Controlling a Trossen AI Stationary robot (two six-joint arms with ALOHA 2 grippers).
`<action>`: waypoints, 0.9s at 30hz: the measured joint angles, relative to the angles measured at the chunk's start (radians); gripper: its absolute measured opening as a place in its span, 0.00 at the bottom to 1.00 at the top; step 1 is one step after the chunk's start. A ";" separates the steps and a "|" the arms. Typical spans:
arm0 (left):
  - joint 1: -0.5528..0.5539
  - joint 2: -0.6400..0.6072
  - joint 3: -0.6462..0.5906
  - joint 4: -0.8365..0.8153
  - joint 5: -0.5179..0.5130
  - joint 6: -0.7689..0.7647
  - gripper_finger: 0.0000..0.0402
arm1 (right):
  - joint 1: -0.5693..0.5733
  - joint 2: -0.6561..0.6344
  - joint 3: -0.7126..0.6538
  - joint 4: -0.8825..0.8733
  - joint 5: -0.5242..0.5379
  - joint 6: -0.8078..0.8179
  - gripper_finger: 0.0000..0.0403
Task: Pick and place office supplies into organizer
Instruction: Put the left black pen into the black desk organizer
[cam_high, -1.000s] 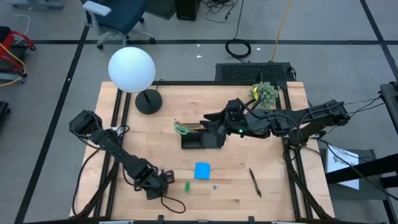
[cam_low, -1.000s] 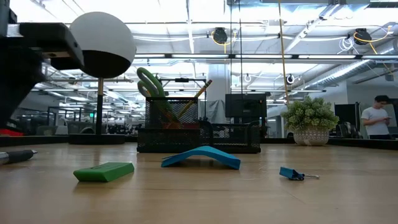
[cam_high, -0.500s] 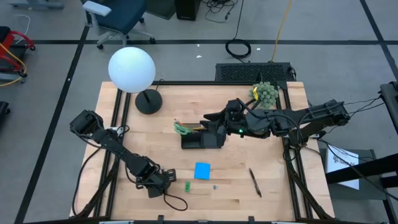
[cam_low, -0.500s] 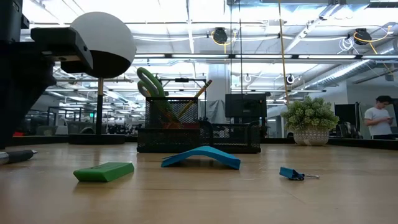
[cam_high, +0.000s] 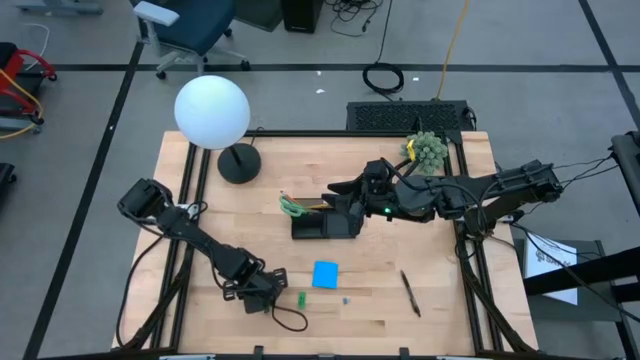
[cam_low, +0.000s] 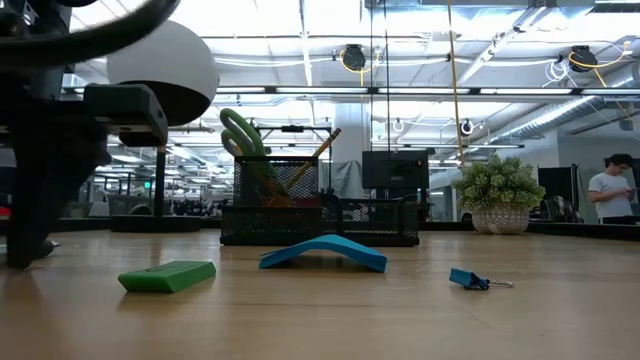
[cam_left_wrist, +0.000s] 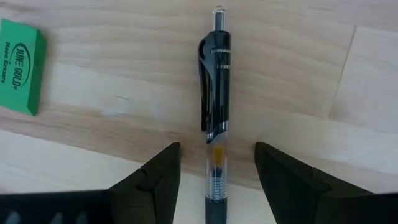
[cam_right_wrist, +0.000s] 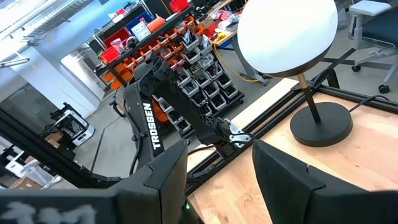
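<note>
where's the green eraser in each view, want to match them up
High view: green eraser near the table's front edge, just right of the left gripper.
Low view: lying flat in the left foreground.
Left wrist view: at the picture's edge, apart from the black pen between the open fingers.
Right wrist view: not in it.
Shared landmark: blue note pad.

This is a robotics lab in an open industrial hall. The light wooden table (cam_high: 420, 265) sits in a black metal frame on grey concrete with loose cables, exposed ceiling ducts and strip lights (cam_low: 400, 60) run overhead, and shelves of orange-and-black parts bins (cam_right_wrist: 186, 56) line the background.
</note>
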 joint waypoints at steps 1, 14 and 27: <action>-0.001 0.000 0.005 -0.002 -0.002 0.001 0.50 | 0.000 0.000 0.000 0.000 0.000 0.000 0.43; 0.032 -0.002 0.020 -0.030 0.010 0.010 0.50 | 0.000 0.000 0.000 0.000 0.000 0.000 0.43; 0.091 -0.018 0.010 -0.057 -0.008 0.082 0.50 | 0.000 0.000 0.000 0.000 0.000 0.000 0.43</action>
